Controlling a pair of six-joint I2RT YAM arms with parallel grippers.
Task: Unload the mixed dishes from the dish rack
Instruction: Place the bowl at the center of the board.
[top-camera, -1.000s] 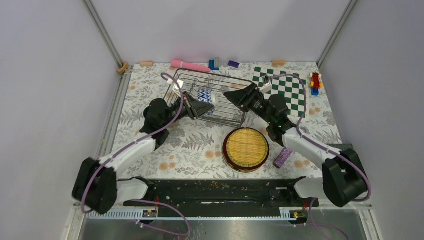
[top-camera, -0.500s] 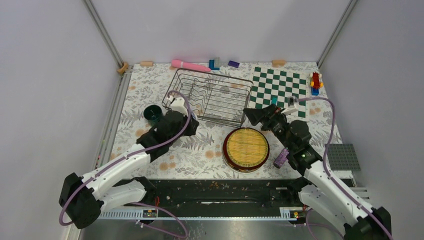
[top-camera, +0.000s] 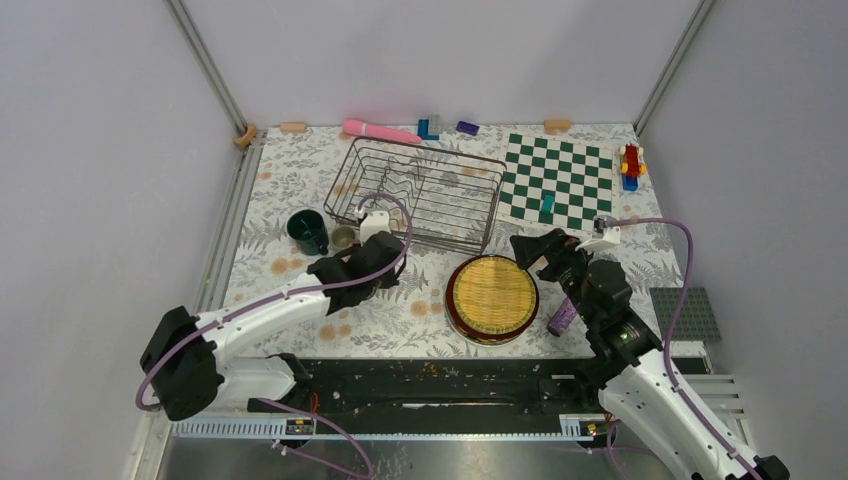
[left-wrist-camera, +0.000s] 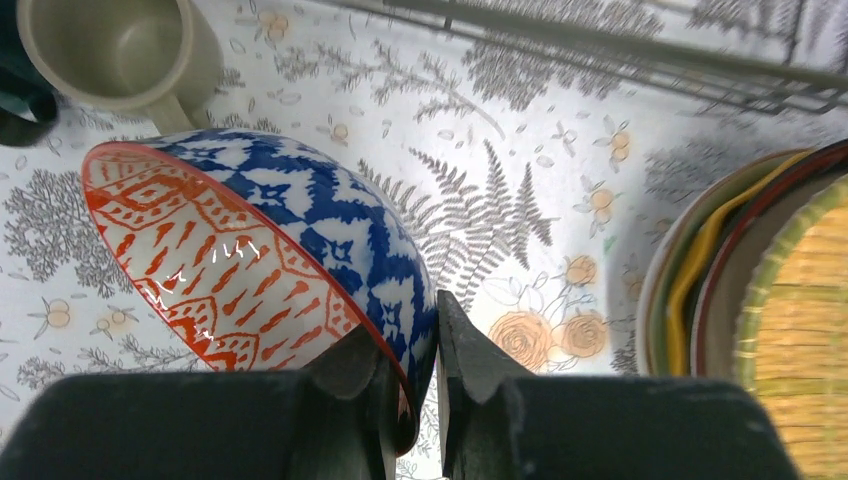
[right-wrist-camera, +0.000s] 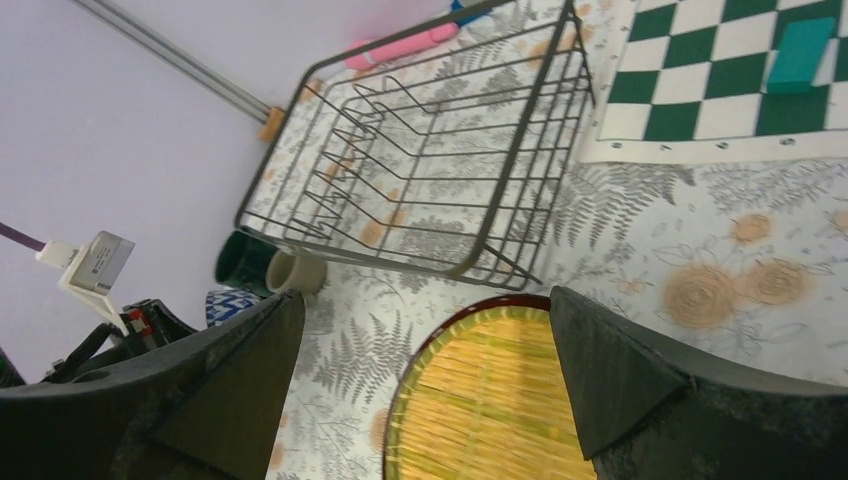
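The dish rack (top-camera: 420, 195) is a dark wire basket with nothing in it; it also shows in the right wrist view (right-wrist-camera: 430, 160). My left gripper (left-wrist-camera: 432, 350) is shut on the rim of the small patterned bowl (left-wrist-camera: 250, 240), blue and white outside, orange inside, tilted above the table in front of the rack; this gripper shows in the top view (top-camera: 352, 268) too. The dark green mug (top-camera: 306, 231) and small olive cup (top-camera: 343, 237) stand left of the rack. The plates (top-camera: 492, 298) are stacked, yellow woven-look on top. My right gripper (top-camera: 530, 250) is open and empty over the stack's far right edge.
The green-and-white chessboard (top-camera: 556, 180) with a teal block (top-camera: 546, 207) lies right of the rack. A purple cylinder (top-camera: 565, 316) lies right of the plates. A pink object (top-camera: 380, 131) and toy bricks (top-camera: 630, 165) sit at the far edge. A grey baseplate (top-camera: 685, 310) is at right.
Both arms have pulled back out of the rack toward the near edge. The left one has brought the patterned bowl out in front of the rack. The right gripper stays open.
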